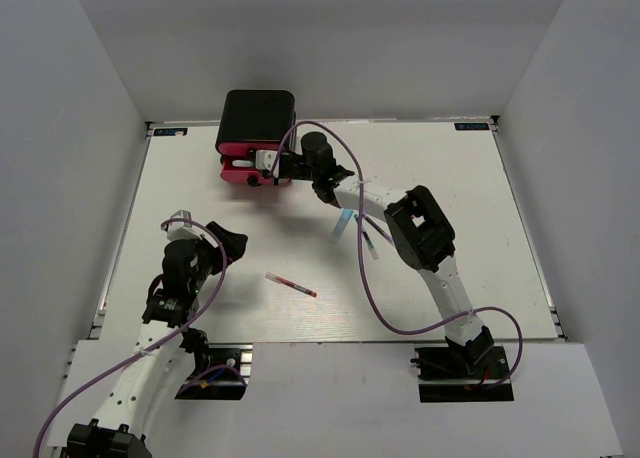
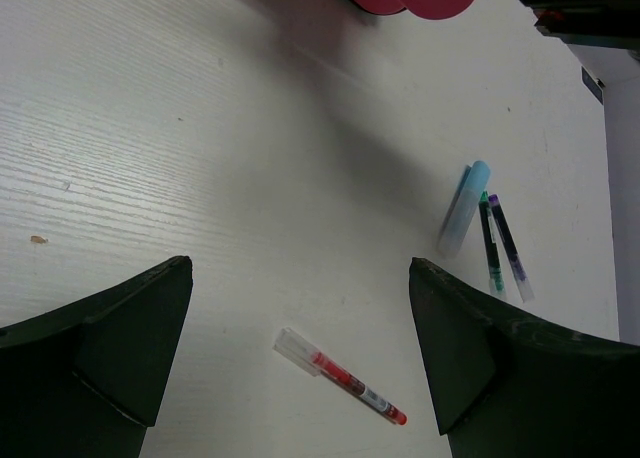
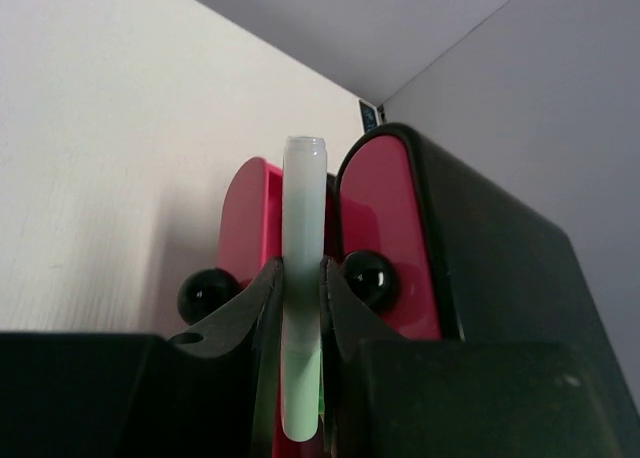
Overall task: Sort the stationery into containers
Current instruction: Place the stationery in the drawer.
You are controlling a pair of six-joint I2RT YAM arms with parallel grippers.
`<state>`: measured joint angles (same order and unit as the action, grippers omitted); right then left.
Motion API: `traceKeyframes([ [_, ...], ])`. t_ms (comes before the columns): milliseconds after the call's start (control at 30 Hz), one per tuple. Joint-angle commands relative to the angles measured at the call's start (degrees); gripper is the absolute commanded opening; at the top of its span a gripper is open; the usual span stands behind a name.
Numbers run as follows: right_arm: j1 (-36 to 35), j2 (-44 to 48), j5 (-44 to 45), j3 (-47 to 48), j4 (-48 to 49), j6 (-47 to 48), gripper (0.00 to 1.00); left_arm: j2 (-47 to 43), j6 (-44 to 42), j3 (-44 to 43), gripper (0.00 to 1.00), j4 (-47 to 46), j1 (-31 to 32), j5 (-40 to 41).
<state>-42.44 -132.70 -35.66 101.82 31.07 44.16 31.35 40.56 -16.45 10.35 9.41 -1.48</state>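
Observation:
My right gripper [image 3: 303, 268] is shut on a pale green highlighter [image 3: 303, 208], held right in front of the pink drawers [image 3: 380, 213] with black knobs [image 3: 367, 278] in the black cabinet [image 1: 258, 113]. One drawer [image 1: 238, 172] is pulled out, and the right gripper [image 1: 268, 165] is at its right end. My left gripper [image 2: 300, 268] is open over the table, with the red-and-clear pen [image 2: 340, 376] lying below and between its fingers. The same red-and-clear pen [image 1: 291, 284] lies to the right of the left gripper [image 1: 228, 244].
A light-blue highlighter [image 2: 463, 208] and two thin dark pens [image 2: 490, 243] lie together on the table under the right forearm [image 1: 420, 228]. Grey walls close in the white table [image 1: 450, 178] on three sides. A purple cable [image 1: 375, 298] loops over the table.

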Motion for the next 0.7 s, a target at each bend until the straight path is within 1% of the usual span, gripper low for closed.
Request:
traceKeyframes([
  [0,0.2,-0.6,0.8,1.2,-0.4,1.2,0.05,-0.2,-0.2,-1.9,1.0,1.4,0.2,0.6],
  [100,0.2,-0.5,1.0,0.7,-0.8,1.2,0.06,-1.3,-0.2,-1.9,1.0,2.0,0.2,0.6],
  [200,0.2,-0.1,1.3,-0.3,-0.6,1.1,0.13,-1.3,-0.2,-1.9,1.0,2.0,0.2,0.6],
  [233,0.2,0.0,1.4,-0.4,-0.6,1.1,0.16,-1.3,-0.2,-1.9,1.0,2.0,0.2,0.6],
  [267,0.2,0.3,1.5,-1.0,-0.1,1.0,0.27,-1.3,-0.2,-1.9,1.0,2.0,0.2,0.6],
  [367,0.2,0.6,2.3,-1.5,0.7,0.8,0.39,-1.3,-0.2,-1.9,1.0,2.0,0.2,0.6],
  [433,0.3,0.8,2.8,-1.8,0.9,0.6,0.41,-1.3,-0.2,-1.9,1.0,2.0,0.2,0.6],
  [500,0.2,1.0,2.8,-2.2,1.4,0.6,0.45,-1.3,-0.2,-1.9,1.0,2.0,0.2,0.6],
  [667,0.2,1.7,3.1,-2.8,1.9,0.2,0.45,-1.8,-0.2,-1.9,1.0,2.0,0.2,0.6],
])
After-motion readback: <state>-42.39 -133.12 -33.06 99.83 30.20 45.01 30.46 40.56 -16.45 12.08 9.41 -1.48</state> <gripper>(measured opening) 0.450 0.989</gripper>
